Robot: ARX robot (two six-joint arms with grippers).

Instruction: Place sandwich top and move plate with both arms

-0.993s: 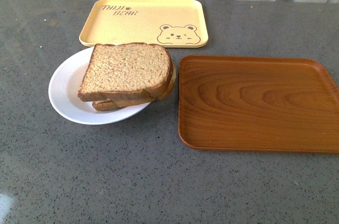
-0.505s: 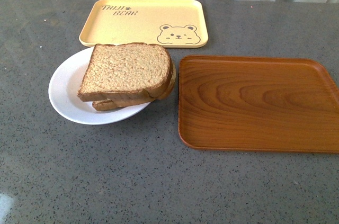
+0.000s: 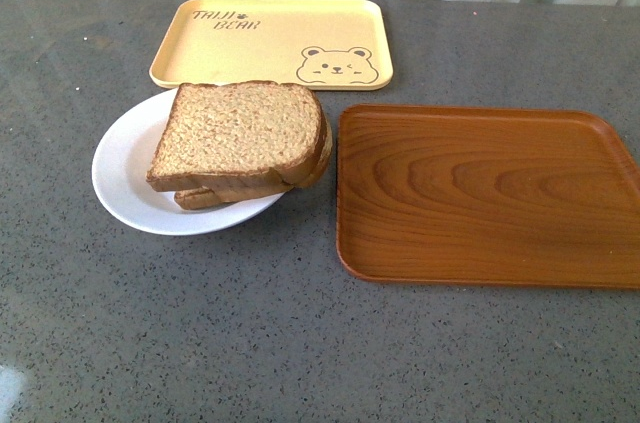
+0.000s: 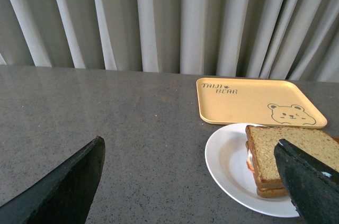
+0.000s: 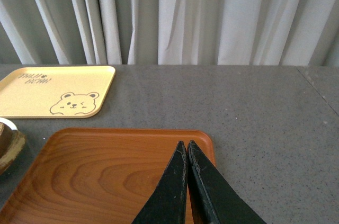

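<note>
So here's where I'm at: the sandwich top (image 3: 240,133) is sitting on the lower slice (image 3: 200,198), roughly squared up, and the whole stack is on the plate (image 3: 120,173), left of the counter's (image 3: 300,343) middle. The plate sits right in front of the yellow tray (image 3: 270,38), with the wooden tray (image 3: 480,193) just beside it on the right. So I reckon the bread part is done and the plate move is the step in hand. Neither arm shows in the front view. From the wrist cams, the left gripper (image 4: 188,143) is spread wide with nothing in it and looks at the plate from the counter's left side. The right gripper (image 5: 186,143) has its fingers pinched together on nothing, over the near part of the wooden tray. To do this well, I'd first get the right one to spread before it goes anywhere near the plate. The stack is pushed toward the plate's right side and overhangs the rim next to the wooden tray, so there's barely any bare rim on that side. I'd bring the right arm in at the near-right rim, where some white shows, and send the left to the wide bare rim on the far-left side. Then I'd pinch both sides at about the same time and lift level and slow, because a tilt looks likely to slide the top slice off. My guess is the wooden tray is the destination, but I can't tell for sure.
</note>
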